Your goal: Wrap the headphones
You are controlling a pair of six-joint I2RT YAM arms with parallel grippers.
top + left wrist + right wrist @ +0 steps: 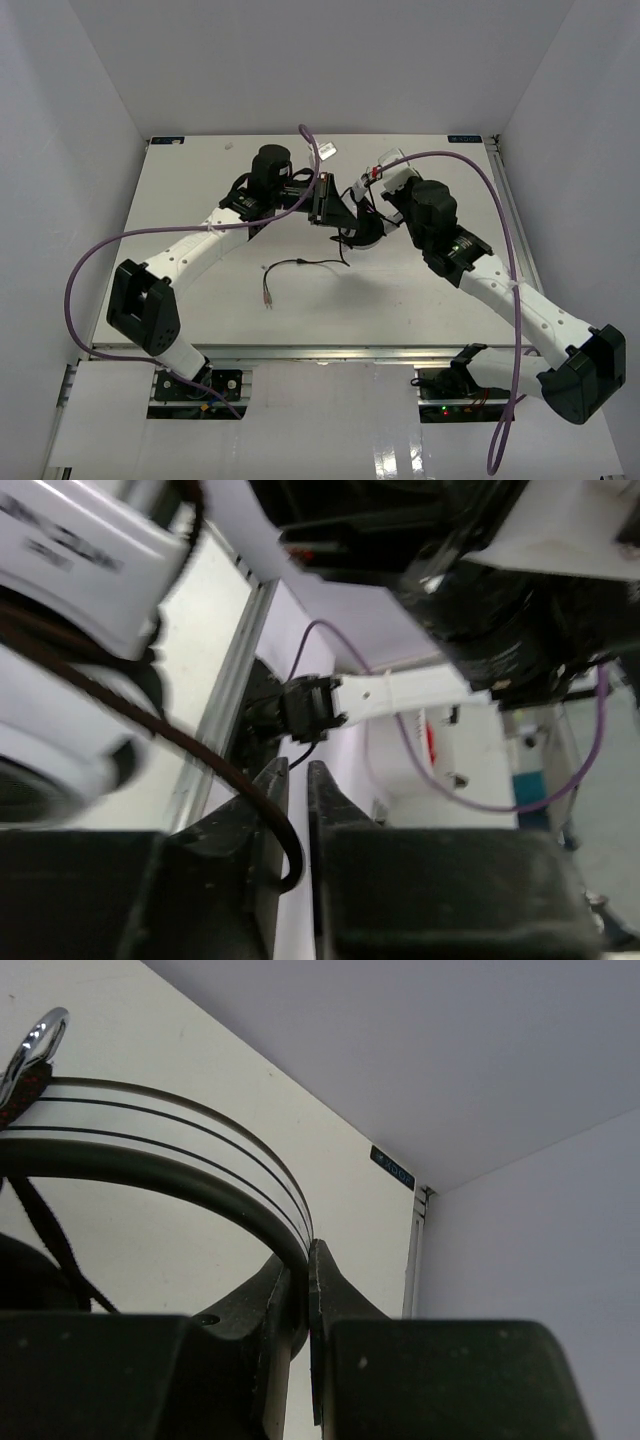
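At mid-table, left side first: your left gripper shows jaws only a narrow slit apart. The thin black cable drapes over one finger and dips into that gap; pinched or loose, you cannot tell. Slack lies nearer the bases, ending in a plug. The headphones sit between both grippers. Your right gripper is clamped tight on the headband.
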